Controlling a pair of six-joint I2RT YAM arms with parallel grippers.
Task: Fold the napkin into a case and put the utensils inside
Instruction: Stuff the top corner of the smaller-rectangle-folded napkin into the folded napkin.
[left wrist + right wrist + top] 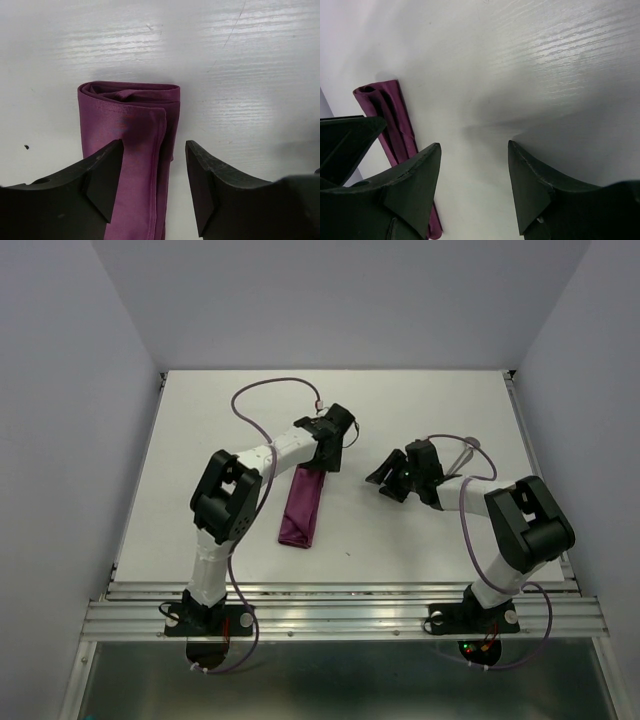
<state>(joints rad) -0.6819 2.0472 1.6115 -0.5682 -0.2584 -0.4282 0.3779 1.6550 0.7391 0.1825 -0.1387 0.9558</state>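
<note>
Case point(129, 122) folded, lying flat on white surface point(420, 400), left of centre in top view, long axis slightly slanted. Rounded open end toward top of frame in left wrist view, layered edge running down right side. No utensil seen inside it.

Left pincer point(154, 143) open wide, gripping nothing, above case with 1 finger over the cloth and the other over bare surface on the right. Contact with cloth: cannot tell.

Right pincer point(474, 145) also open wide, empty, over bare surface at centre-right of top view, case off to its left in the wrist view.

Utensils point(464, 454) look like thin silver pieces at right of top view, just beyond the right arm, partly hidden by arm and cable, well apart from case. 2 pieces not clearly separable.

Judged stage: fold done, loading not started.

Risks from here:
- Closing left pincer on soft cloth likely drags or opens the fold, losing the pouch shape.
- Layers stand apart at the mouth; pushing a utensil at it may catch a fold or shove the whole case along the surface if nothing pins it.
- Thin shiny metal flat on surface hard to get under; slip or twist in pincer probable.
- 2 arms close together near case: collision chance.
</note>
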